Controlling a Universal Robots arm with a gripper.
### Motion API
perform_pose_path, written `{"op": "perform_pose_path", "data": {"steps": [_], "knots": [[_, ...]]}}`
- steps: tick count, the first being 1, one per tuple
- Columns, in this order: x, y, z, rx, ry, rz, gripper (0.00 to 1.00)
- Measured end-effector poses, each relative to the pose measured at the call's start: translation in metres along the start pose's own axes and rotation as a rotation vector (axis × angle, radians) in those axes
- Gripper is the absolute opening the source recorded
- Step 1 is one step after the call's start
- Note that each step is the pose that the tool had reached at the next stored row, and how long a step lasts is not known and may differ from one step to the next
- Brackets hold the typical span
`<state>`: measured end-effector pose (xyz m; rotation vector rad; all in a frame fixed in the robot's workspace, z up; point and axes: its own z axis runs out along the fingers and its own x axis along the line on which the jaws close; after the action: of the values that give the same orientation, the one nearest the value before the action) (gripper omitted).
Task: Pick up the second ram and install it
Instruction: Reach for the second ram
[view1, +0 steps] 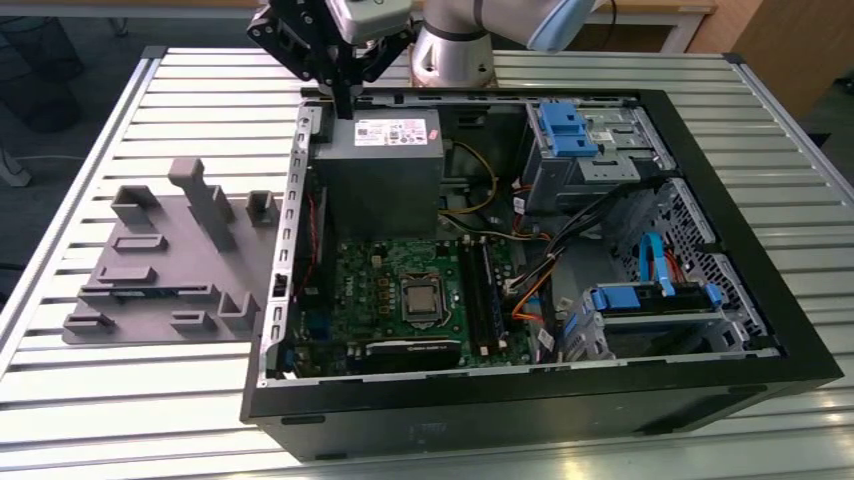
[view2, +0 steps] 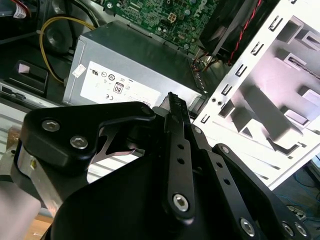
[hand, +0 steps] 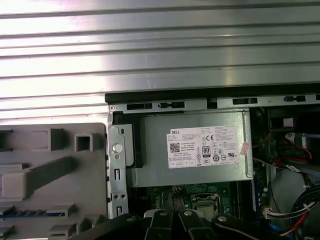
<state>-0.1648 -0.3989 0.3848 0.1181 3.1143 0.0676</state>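
The second ram (view1: 150, 292) is a thin blue-green stick standing on edge in a slot of the grey tray (view1: 134, 245), at the exterior view's left of the computer case. In the first wrist view the ram (hand: 22, 212) is a blue strip in the tray (hand: 50, 200). My gripper (view1: 344, 106) hangs over the case's back left corner, just above the grey power supply (view1: 380, 150), well away from the ram. Its black fingers (view2: 172, 102) are pressed together, shut on nothing. The green motherboard (view1: 400, 290) lies on the case floor, with dark memory slots (view1: 481, 290) beside the processor socket.
The open black case (view1: 694, 150) stands on a slatted metal table (view1: 200, 90). Blue drive brackets (view1: 574, 130) and loose cables (view1: 561, 250) fill its right side. Upright grey blocks (view1: 207, 200) rise from the tray. The case's perforated metal wall (hand: 117, 170) separates tray and power supply.
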Motion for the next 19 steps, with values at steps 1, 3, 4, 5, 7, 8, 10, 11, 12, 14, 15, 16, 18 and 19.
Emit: {"op": "perform_pose_path", "data": {"steps": [1,3,4,5,7,8,10,11,12,14,15,16,18,19], "knots": [[0.0014,-0.0001,0.0001,0.0000,0.0000,0.000,0.11],[0.0019,-0.0002,0.0001,0.0001,0.0000,0.000,0.11],[0.0021,-0.0002,0.0002,0.0000,0.0000,0.000,0.11],[0.0024,-0.0002,0.0002,0.0000,0.0000,0.000,0.11],[0.0028,-0.0002,0.0002,0.0000,0.0001,0.000,0.11],[0.0030,-0.0002,0.0002,0.0001,0.0000,0.000,0.11],[0.0035,-0.0003,0.0003,0.0000,0.0000,0.000,0.11],[0.0038,-0.0003,0.0003,0.0000,0.0000,0.000,0.11],[0.0040,-0.0003,0.0003,0.0000,0.0000,0.000,0.11],[0.0045,-0.0004,0.0004,0.0000,0.0000,0.000,0.11],[0.0047,-0.0004,0.0004,0.0001,0.0000,0.000,0.11],[0.0050,-0.0004,0.0004,0.0001,0.0000,0.000,0.11],[0.0055,-0.0004,0.0004,0.0000,0.0000,0.000,0.11],[0.0057,-0.0005,0.0004,0.0001,0.0000,0.000,0.11]]}}
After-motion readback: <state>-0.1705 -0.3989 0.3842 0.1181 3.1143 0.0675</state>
